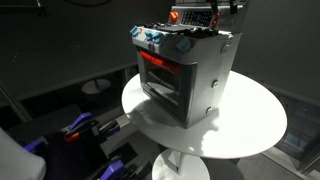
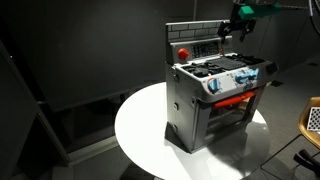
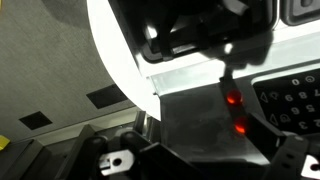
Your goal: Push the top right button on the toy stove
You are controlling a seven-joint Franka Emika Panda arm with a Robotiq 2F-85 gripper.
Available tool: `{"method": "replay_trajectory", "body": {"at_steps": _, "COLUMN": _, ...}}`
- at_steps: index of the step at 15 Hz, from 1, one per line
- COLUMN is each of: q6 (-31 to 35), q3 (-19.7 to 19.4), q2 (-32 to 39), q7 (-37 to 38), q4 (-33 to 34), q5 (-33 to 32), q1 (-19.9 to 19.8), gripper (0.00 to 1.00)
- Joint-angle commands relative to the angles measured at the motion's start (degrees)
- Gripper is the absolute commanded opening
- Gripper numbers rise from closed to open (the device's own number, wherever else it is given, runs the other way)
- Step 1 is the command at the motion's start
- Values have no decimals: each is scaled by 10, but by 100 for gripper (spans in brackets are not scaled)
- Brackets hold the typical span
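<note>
The toy stove [image 1: 185, 75] is a silver-grey box with a red-lit door and blue-and-red knobs. It stands on a round white table and shows in both exterior views [image 2: 212, 100]. Its raised back panel carries red buttons [image 3: 232, 98]. My gripper [image 2: 232, 30] hangs at the panel's upper far corner, just above the stove top [image 1: 213, 12]. In the wrist view the fingers [image 3: 224, 62] look open and empty. Their tips are close above two glowing red buttons; I cannot tell whether they touch them.
The round white table [image 1: 250, 120] has bare surface around the stove [image 2: 140, 130]. Dark equipment with purple parts [image 1: 80, 130] sits below the table edge. A small white round stand [image 1: 95, 87] is behind. A pale basket-like object [image 2: 312, 118] is at the frame edge.
</note>
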Motion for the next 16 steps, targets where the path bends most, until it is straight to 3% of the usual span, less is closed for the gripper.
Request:
{"method": "replay_trajectory", "body": {"at_steps": 1, "q6": -24, "q3": -7, "q2": 4, "q7": 6, "q4": 19, "q5": -1, "q1": 5, "gripper": 100}}
{"method": "replay_trajectory", "body": {"at_steps": 8, "q6": -85, "q3": 1, "q2": -37, "q7": -25, "q4": 0, "q5": 22, "q1": 1, "gripper": 100}}
{"method": "replay_trajectory", "body": {"at_steps": 16, "q6": -192, "q3": 12, "q2": -101, "q7": -118, "q4": -31, "q5": 98, "q1": -7, "gripper": 100}}
